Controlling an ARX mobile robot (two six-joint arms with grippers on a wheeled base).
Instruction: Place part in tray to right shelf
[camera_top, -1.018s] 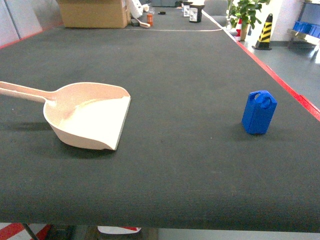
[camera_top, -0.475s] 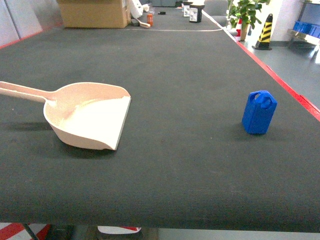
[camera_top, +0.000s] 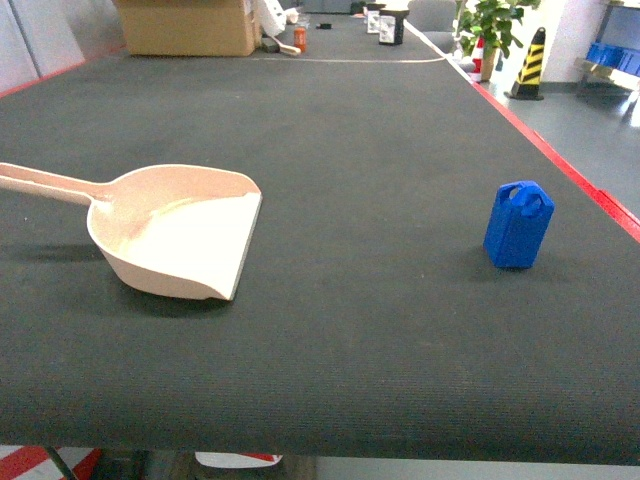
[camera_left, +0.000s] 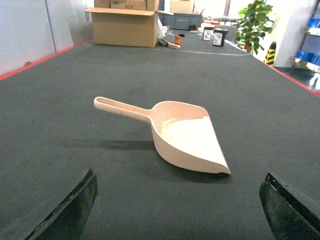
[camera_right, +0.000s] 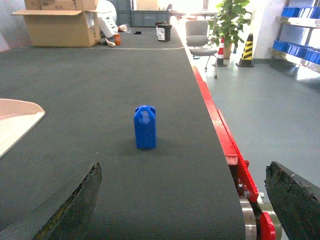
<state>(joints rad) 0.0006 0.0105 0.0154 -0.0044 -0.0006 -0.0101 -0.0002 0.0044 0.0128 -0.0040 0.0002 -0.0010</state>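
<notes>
Counter (camera_top: 360, 150): dark ribbed mat, red edge.
Tray (camera_top: 185, 235): lying left, mouth toward part.
Part (camera_top: 518, 225): upright, right, well apart.
Left fingers (camera_left: 80, 207): spread wide.
Right fingers (camera_right: 75, 205): spread wide.

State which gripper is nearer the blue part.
Right. The right gripper faces the part, which stands just ahead of it; the left gripper faces the tray, away from it.
</notes>
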